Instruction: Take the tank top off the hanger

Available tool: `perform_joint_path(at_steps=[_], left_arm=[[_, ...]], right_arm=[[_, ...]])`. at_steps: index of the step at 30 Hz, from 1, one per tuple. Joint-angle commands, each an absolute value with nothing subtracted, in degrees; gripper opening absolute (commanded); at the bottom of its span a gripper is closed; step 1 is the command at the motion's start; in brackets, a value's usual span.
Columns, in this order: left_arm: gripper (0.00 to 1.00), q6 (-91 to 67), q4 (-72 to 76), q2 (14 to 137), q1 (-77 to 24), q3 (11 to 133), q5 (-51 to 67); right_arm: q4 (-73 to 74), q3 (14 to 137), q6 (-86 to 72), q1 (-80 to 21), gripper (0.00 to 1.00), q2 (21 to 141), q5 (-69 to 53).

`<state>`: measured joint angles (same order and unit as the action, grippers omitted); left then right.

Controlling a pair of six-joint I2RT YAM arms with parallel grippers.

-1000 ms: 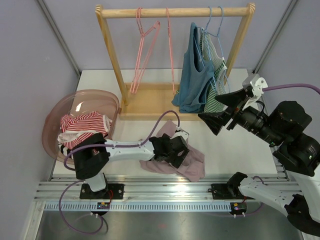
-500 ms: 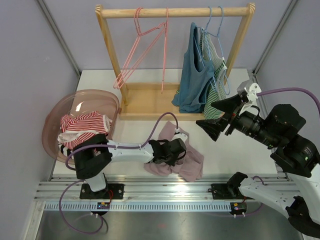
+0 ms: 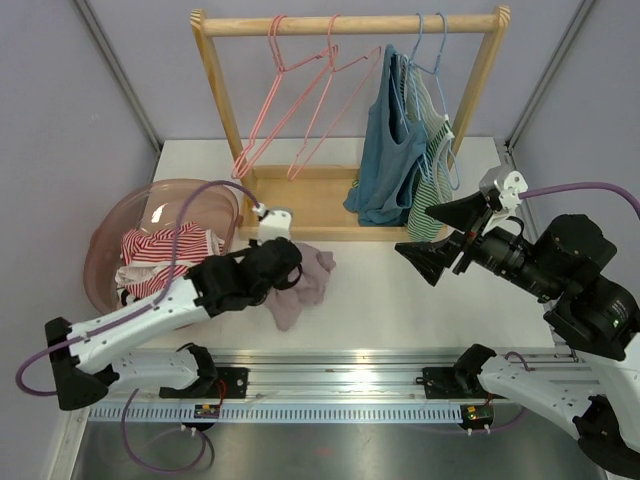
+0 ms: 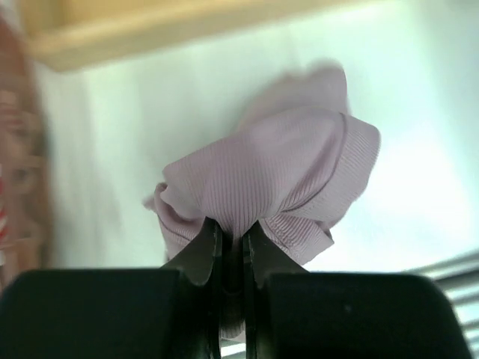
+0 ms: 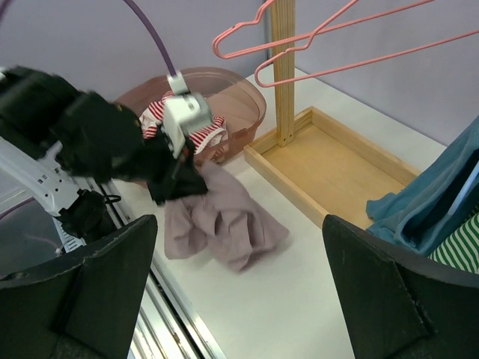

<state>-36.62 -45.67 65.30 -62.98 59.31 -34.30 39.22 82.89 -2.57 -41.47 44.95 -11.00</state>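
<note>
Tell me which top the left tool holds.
The pale mauve ribbed tank top, pinched in the left tool; the blue tank top and green-striped top hang on the wooden rack.

In the left wrist view the basin (image 4: 16, 142) and rack base (image 4: 179, 26) are blurred and cut by the frame edges, and the pinched fold of the pink top (image 4: 284, 172) is visible between the fingers (image 4: 198, 250). In the right wrist view the blue top (image 5: 441, 187) and hangers (image 5: 352, 63) run off the right edge.

Ribbed, seemingly matt cloth tank top (image 4: 277, 172)
</note>
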Motion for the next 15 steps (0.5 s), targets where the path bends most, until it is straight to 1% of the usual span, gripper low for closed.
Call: perform_joint_path(at_steps=[1, 7, 12, 14, 15], left_arm=[[0.0, -36.14, -54.03, 59.6, -58.63, 66.42, -44.03], [0.0, -29.55, -58.0, 54.58, -47.83, 75.4, -45.62], [0.0, -25.76, -59.5, 54.93, -36.67, 82.95, -44.74], [0.0, -24.09, -58.8, 54.93, -33.76, 84.63, -44.12], [0.0, -23.47, -58.19, 54.93, -30.53, 85.25, -43.77]], right_arm=[[36.39, 82.88, -1.32, -41.84, 1.0, 45.44, -9.67], [35.42, 82.97, -1.32, -41.92, 1.0, 45.79, -9.32], [35.07, 82.97, -1.32, -41.92, 1.0, 45.79, -9.4], [35.07, 82.88, -1.14, -41.92, 1.0, 45.7, -9.23], [34.98, 82.88, -1.06, -41.84, 0.99, 45.62, -9.23]])
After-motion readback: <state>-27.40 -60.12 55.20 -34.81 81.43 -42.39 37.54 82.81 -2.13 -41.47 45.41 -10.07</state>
